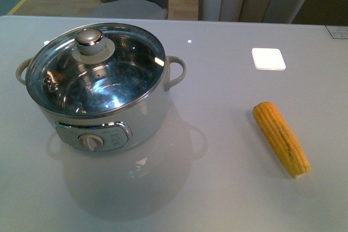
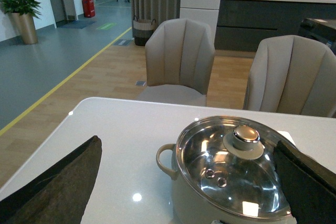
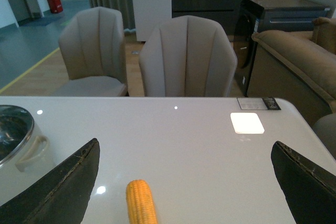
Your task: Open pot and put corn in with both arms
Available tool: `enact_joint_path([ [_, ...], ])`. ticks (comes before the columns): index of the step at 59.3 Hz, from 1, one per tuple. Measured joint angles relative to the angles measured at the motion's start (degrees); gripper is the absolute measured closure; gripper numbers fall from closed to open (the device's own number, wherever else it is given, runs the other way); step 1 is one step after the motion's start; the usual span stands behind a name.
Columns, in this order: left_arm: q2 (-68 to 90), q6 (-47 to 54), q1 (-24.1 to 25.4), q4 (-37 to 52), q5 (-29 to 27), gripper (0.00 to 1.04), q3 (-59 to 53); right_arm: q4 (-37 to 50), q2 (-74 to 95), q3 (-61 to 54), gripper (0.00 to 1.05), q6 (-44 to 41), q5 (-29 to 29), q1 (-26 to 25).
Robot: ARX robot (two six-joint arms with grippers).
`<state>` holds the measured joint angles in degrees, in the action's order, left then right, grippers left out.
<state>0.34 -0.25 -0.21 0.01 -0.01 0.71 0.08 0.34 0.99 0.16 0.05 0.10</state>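
- Pot point(image 1: 103, 107): white, round, upright. Stands on the left half of the table point(image 1: 217, 199), closer to the middle than to the left edge, with bare table between it and the near edge.
- Glass lid point(image 1: 109, 80) with a steel rim, seated flat on the pot rim and closing it. Steel knob point(image 1: 89, 37) on top; shiny inner bowl visible through the glass.
- Cream loop handles, one toward the left edge point(image 1: 20, 71) and one toward the table's middle point(image 1: 175, 71). Front panel with dial point(image 1: 89, 142), facing the near edge.
- Corn point(image 1: 281, 138): yellow-orange, flat on the table on the right half, closer to the middle than to the right edge. Lies diagonally, far end turned toward the table's middle, near end toward the near right corner. Well apart from the pot.
- White square patch point(image 1: 268, 58) on the table beyond the corn, toward the far edge. Sticker, mat or reflection: cannot tell.
- Left pincer point(image 2: 186, 144): spread wide, holding nothing. Dark fingers point(image 2: 58, 187) at both sides of the left wrist view, with the lidded pot ahead between them.
- Right pincer point(image 3: 185, 144): spread wide, holding nothing. One end of the corn shows on the table between the fingers point(image 3: 307, 182), and a pot handle shows at that view's margin.
- Two beige chairs point(image 3: 186, 56) beyond the far edge.
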Motion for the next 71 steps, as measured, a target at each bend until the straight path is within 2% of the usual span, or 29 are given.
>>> enact_joint_path([
  [37, 0.20, -0.15, -0.07, -0.33, -0.24, 0.07, 0.11, 0.00, 0.00, 0.02, 0.09, 0.00, 0.00, 0.00],
  [42, 7.50, -5.88, -3.15, -13.07, -8.57, 0.07, 5.35, 0.00, 0.00, 0.02, 0.09, 0.02, 0.07, 0.00],
  [46, 14.75, -8.81, -4.48, -16.83, -9.01, 0.07, 8.20, 0.00, -0.04, 0.02, 0.09, 0.00, 0.00, 0.00],
  [51, 21.09, -9.33, -4.90, -13.18, -8.11, 0.07, 10.38, 0.00, -0.04, 0.02, 0.09, 0.00, 0.00, 0.00],
  [61, 37.27, -8.50, -7.02, 1.55, -6.64, 0.07, 17.14, 0.00, -0.04, 0.02, 0.09, 0.00, 0.02, 0.00],
  [71, 68.35, -7.93, -12.94, 20.98, -3.98, 0.07, 28.09, 0.00, -0.04, 0.02, 0.09, 0.00, 0.00, 0.00],
])
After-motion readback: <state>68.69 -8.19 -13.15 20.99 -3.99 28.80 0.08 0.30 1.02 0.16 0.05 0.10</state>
